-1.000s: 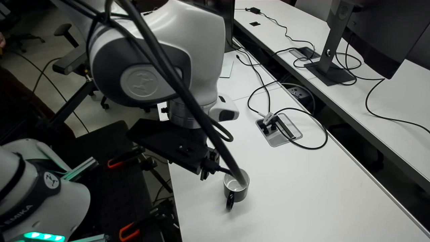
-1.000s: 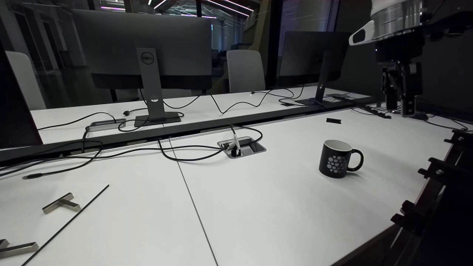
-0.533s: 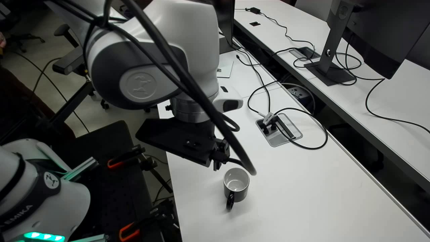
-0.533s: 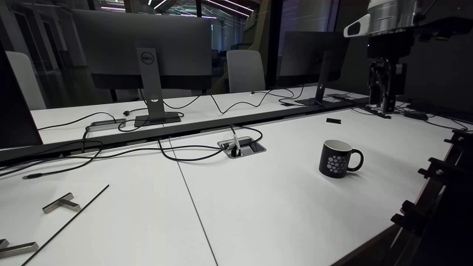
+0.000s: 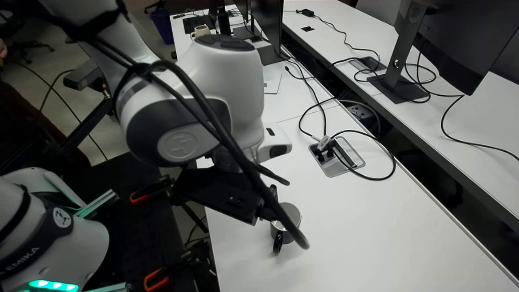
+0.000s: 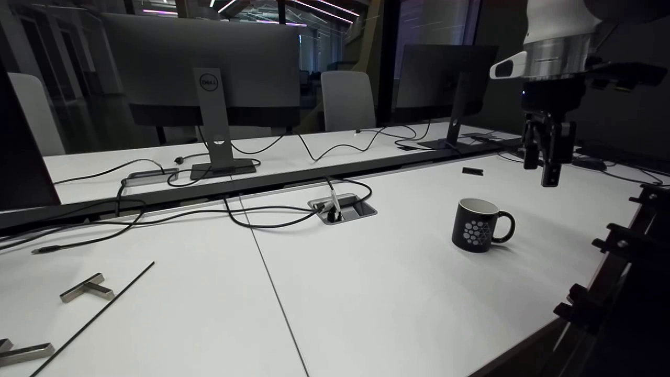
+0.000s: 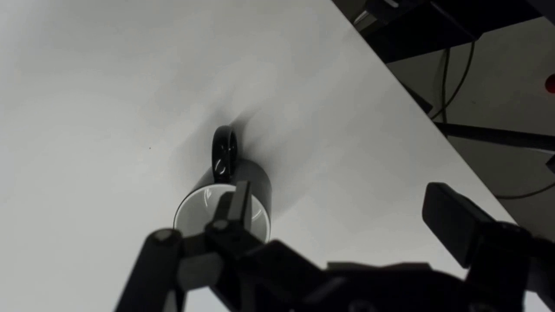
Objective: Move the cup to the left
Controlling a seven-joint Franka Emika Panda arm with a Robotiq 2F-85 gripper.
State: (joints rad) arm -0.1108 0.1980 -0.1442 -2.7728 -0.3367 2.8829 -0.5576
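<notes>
Your claw [image 7: 336,201] has come down in the last half-second — the cup [image 6: 473,226] hasn't budged. It stands upright on the table [image 6: 366,277], free of the claw, whose sides stand wide apart. You seem mid-approach — grasp, leftward move and set-down all look left to do.

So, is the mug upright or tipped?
Upright: in an exterior view the mug stands base down on the table, rim facing up.
</notes>
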